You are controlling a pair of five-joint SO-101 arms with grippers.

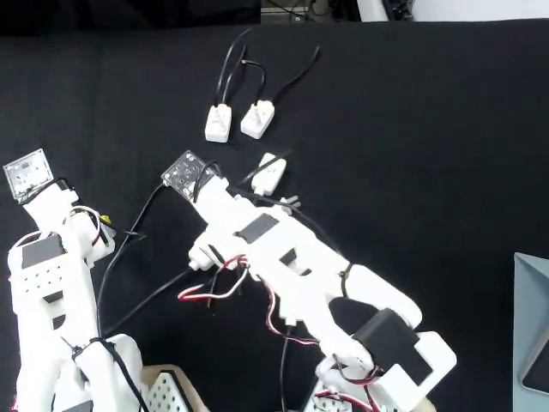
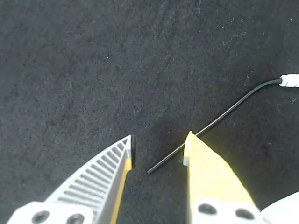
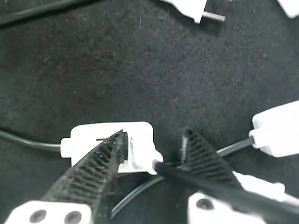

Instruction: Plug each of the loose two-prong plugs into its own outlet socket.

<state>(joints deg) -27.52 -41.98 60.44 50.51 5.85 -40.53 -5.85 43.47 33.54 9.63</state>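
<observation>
Two white socket blocks [image 1: 219, 123] [image 1: 257, 118] with black cords lie side by side at the far middle of the black mat. A white plug [image 1: 270, 172] lies just nearer. My right arm [image 1: 283, 257] stretches across the centre toward them. In the right wrist view my right gripper [image 3: 154, 135] is open and low over a white socket block [image 3: 105, 140], which lies partly under one black finger [image 3: 100, 163]. Another white piece [image 3: 275, 128] lies beside it, and a pronged plug [image 3: 191, 7] farther off. My left gripper [image 2: 159, 136] is open over bare mat, near a loose black cord [image 2: 219, 116].
My left arm [image 1: 51, 257] stands at the near left edge. A grey bin [image 1: 532, 326] sits at the right edge, and a perforated white part [image 1: 167, 390] at the front. Black cables and red and white wires [image 1: 214, 287] trail beside the right arm.
</observation>
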